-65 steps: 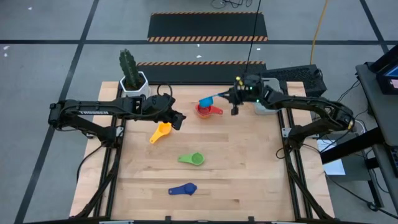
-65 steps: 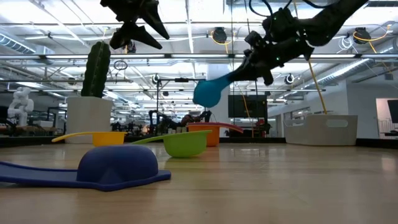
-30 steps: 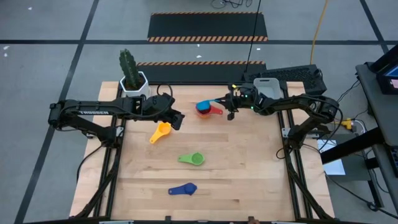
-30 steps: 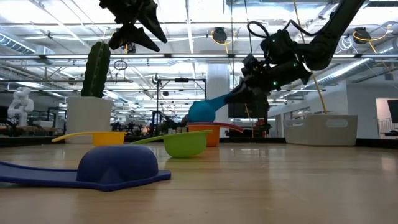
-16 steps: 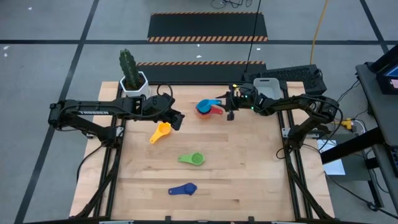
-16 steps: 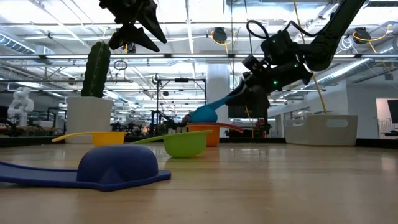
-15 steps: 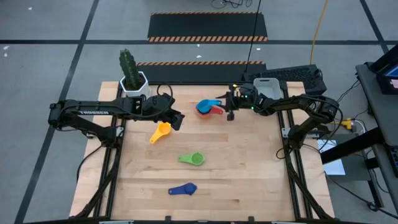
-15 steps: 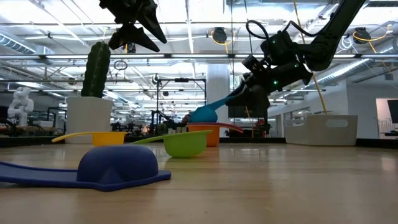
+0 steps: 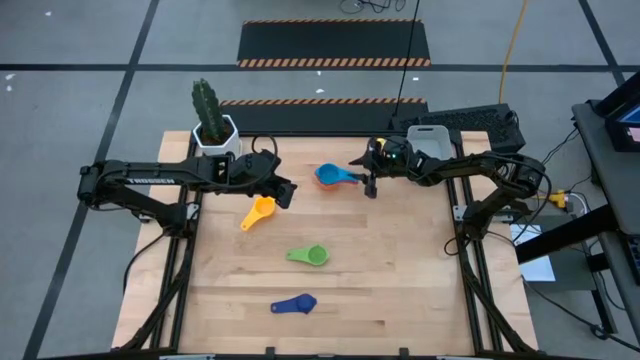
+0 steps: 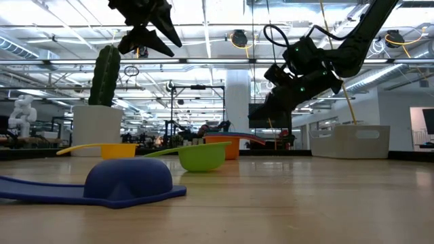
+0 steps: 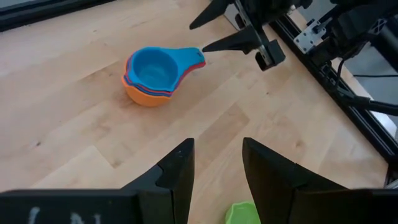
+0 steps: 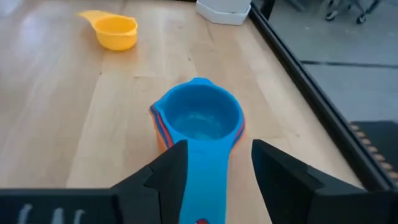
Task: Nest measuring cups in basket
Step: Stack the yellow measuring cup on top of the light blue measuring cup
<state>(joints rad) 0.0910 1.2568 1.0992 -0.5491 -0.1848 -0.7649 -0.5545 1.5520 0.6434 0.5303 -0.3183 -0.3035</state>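
A: Four separate lots of measuring cups on the table, high view. Item one — a nested stack (image 9: 330, 176) near the far edge, light blue cup on top, red rim showing under it. Item two: yellow cup (image 9: 259, 212), left of centre. Item three: green cup (image 9: 310, 256), mid-table. Item four: dark blue cup (image 9: 295, 304), toward the near edge.

B: Basket?

A: Pale grey basket (image 9: 428, 139) at the far right corner, partly under the right arm; contents cannot be told. Right gripper (image 9: 366, 172) just beside the stack's handle, fingers spread. Left gripper (image 9: 285, 192) above the table near the yellow cup. White pot with cactus (image 9: 212, 118) at the far left corner.

B: Low view?

A: Dark blue cup (image 10: 112, 181) nearest, bowl down. Green cup (image 10: 200, 156) and yellow cup (image 10: 108, 150) behind it; orange and red rims of the stack (image 10: 224, 144) farther back. Basket (image 10: 350, 141) at the right. Left gripper (image 10: 150, 34) held high, fingers apart.

B: Wrist views?

A: Left wrist: own fingers (image 11: 176, 176) parted, gripping nothing; stack (image 11: 151, 76) ahead — light blue over red over orange — with the right gripper (image 11: 210, 30) at the handle tip, released. Right wrist: fingers (image 12: 165, 174) open either side of the blue handle, not pressing it; stack (image 12: 198, 121) directly ahead, yellow cup (image 12: 116, 30) well beyond.
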